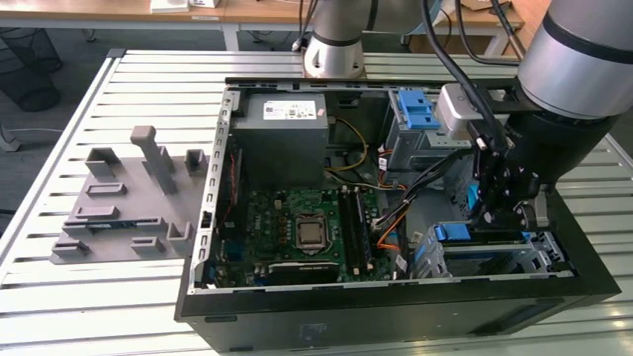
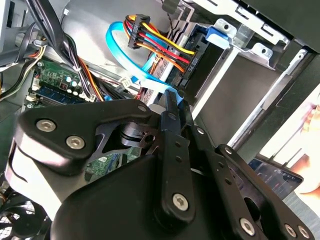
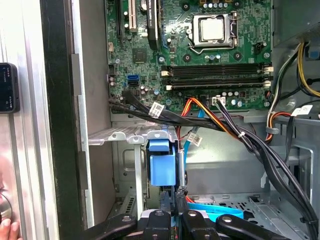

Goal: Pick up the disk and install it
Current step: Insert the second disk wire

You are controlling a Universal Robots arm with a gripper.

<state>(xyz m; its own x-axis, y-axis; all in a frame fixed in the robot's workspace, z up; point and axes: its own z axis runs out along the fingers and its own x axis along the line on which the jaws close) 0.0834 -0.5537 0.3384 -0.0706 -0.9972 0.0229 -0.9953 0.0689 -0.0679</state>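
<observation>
Gripper (image 1: 502, 215) down inside open computer case (image 1: 296, 326), at drive cage on exterior view's right; jaws clenched beside blue carrier tab of disk (image 3: 163, 167), disk standing in bay slot; install looks nearly finished, release pending

The silver-grey arm (image 1: 579, 59) carries black cables, a white wrist box and a black, silver-screwed pincer (image 3: 174, 216).

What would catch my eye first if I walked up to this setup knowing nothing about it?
Probably the open computer case lying on the slatted metal table, its green motherboard exposed. Next, the robot arm reaching down into the case at the exterior view's right, its black end effector low among the drive bays. In the first wrist view, a bright blue plastic carrier stands out just ahead of it.
</observation>
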